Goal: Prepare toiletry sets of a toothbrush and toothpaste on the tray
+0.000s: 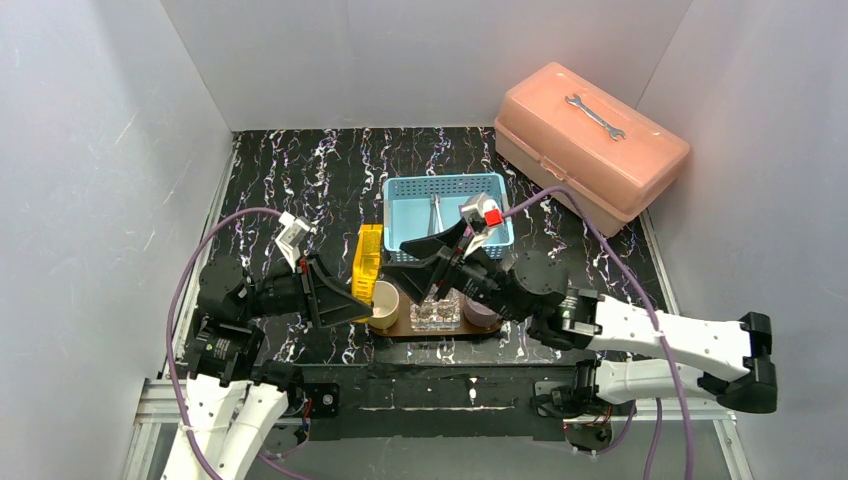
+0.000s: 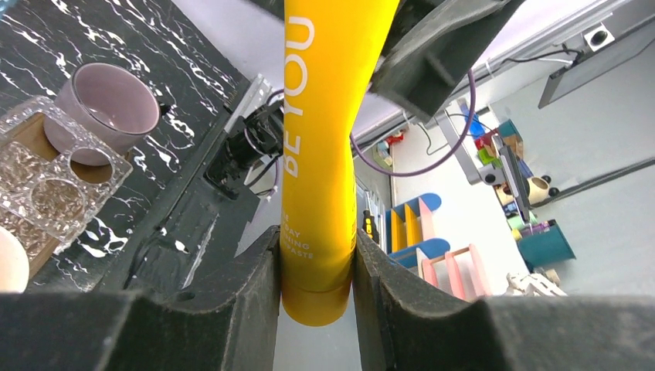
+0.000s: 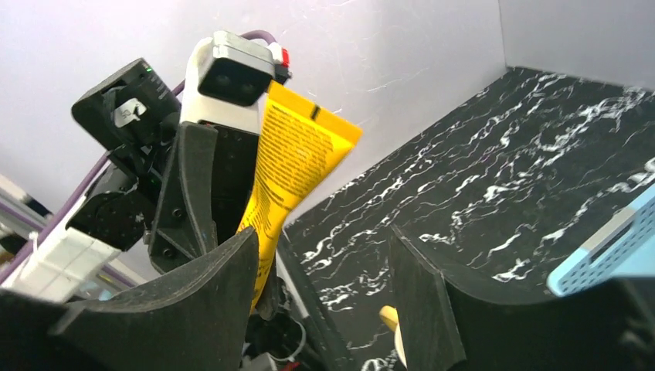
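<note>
Farthest left, the left gripper (image 2: 317, 249) has its jaws clamped on the yellow toothpaste tube (image 2: 320, 147), one finger pressed against each side of the tube's lower body. The tube is off the table (image 1: 300, 180). From above it sits just left of the blue basket (image 1: 400, 228) and close over the cream cup (image 1: 384, 305) at the left end of the tray (image 1: 455, 331).

The tube is bright yellow-orange all over. White capital letters reading "BE YOU" run along its length, with smaller white lettering nearer the cap. The round cap is the same yellow and sits close by the fingers. The other end flattens out wide to a crimped edge. In the right wrist view, the tube's back carries a block of fine black print and a small black mark near the crimp.

The tray is a brown board lying across the near part of the table. Left to right it holds the cream cup, a clear container (image 1: 436, 313) with round wells, and a mauve cup (image 1: 481, 312) partly hidden by the right arm.

The right gripper (image 3: 324, 236) hovers next to the tube with its jaws spread and nothing between them. Behind it, a thin silver tool lies in the basket. Far right stands a pink toolbox (image 1: 590, 140) with a wrench (image 1: 594, 115) on its lid.
</note>
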`<state>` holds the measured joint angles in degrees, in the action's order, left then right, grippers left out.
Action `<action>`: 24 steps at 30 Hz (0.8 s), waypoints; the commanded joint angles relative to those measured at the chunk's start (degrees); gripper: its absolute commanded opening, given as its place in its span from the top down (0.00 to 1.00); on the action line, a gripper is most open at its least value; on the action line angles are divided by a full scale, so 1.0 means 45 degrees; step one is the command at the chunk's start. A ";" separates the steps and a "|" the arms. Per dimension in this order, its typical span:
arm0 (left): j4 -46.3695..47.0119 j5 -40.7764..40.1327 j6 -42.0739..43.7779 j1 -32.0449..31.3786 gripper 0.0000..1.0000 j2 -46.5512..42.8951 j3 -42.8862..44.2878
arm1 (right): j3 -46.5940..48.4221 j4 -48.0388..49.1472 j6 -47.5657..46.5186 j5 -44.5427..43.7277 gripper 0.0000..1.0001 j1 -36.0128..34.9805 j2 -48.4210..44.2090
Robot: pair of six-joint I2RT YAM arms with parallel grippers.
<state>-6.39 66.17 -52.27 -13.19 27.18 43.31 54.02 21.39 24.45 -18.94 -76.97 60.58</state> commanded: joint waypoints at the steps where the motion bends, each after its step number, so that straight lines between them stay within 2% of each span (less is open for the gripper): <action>1: 0.0373 0.1272 0.0287 0.0014 1.00 -0.0295 -0.0215 | 0.1826 -0.2705 -0.2490 0.1240 0.30 -0.0064 -0.0713; 4: 0.0381 0.1485 0.0411 -0.0174 1.00 -0.0385 -0.0268 | 0.3288 -0.5367 -0.3680 0.2374 0.30 -0.0064 -0.0476; 13: 0.0344 0.2019 0.0804 -0.1289 1.00 -0.0509 -0.0386 | 0.6960 -1.0753 -0.6710 0.4445 0.29 -0.0064 0.0424; 17: 0.0091 0.2142 0.1151 -0.1883 1.00 -0.0571 -0.0376 | 0.7893 -1.2281 -0.7720 0.5414 0.27 -0.0064 0.0747; 24: -0.0662 0.2336 0.2011 -0.3244 1.00 -0.0690 -0.0289 | 0.8774 -1.3733 -0.8860 0.6846 0.26 -0.0066 0.1160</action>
<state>-7.68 74.43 -46.83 -24.82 24.73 41.63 89.32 -35.29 -10.44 6.24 -77.01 64.95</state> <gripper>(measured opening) 0.324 0.735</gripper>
